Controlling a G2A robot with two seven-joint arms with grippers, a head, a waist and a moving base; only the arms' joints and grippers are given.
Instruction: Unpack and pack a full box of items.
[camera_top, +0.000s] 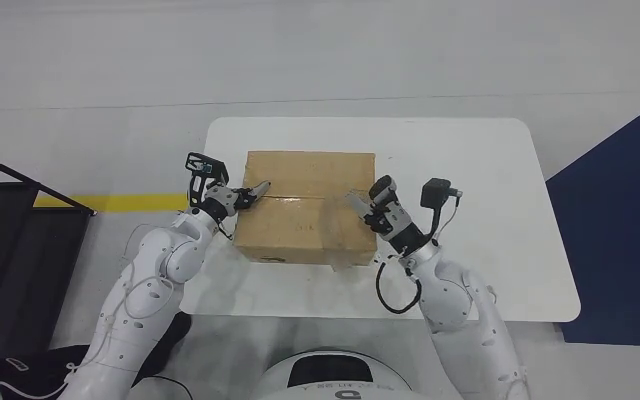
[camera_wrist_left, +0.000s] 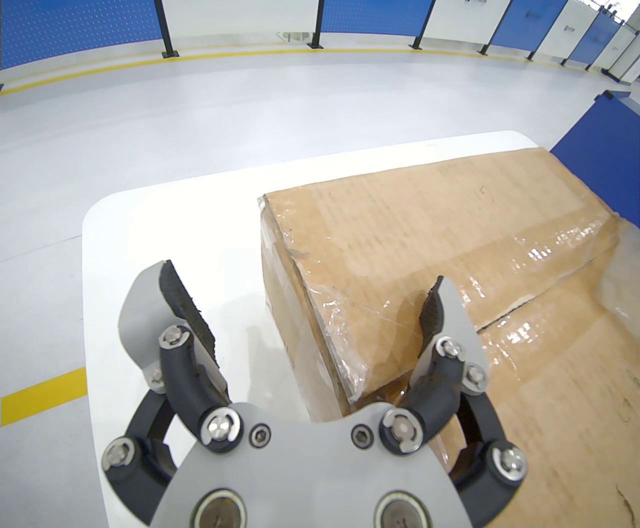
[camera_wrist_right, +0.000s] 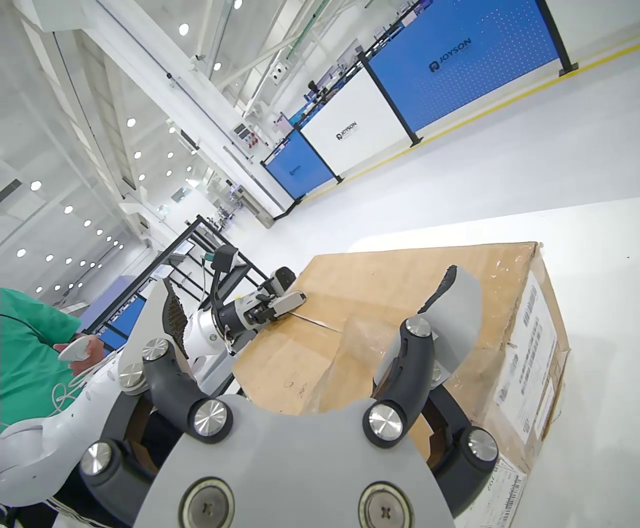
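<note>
The closed brown cardboard box (camera_top: 305, 215) sits on the left half of the white counter (camera_top: 480, 180). My left tool (camera_top: 262, 187) and right tool (camera_top: 352, 200) are both wide open, holding nothing, above opposite ends of its top.

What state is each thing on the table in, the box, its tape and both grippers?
Brown cardboard box: flaps closed, upright on the white table.
Clear packing tape: along the top seam, crumpled and lifting at one end.
Left gripper: open, empty, at one end of the box by the seam.
Right gripper: open, empty, over the other end of the box.
</note>
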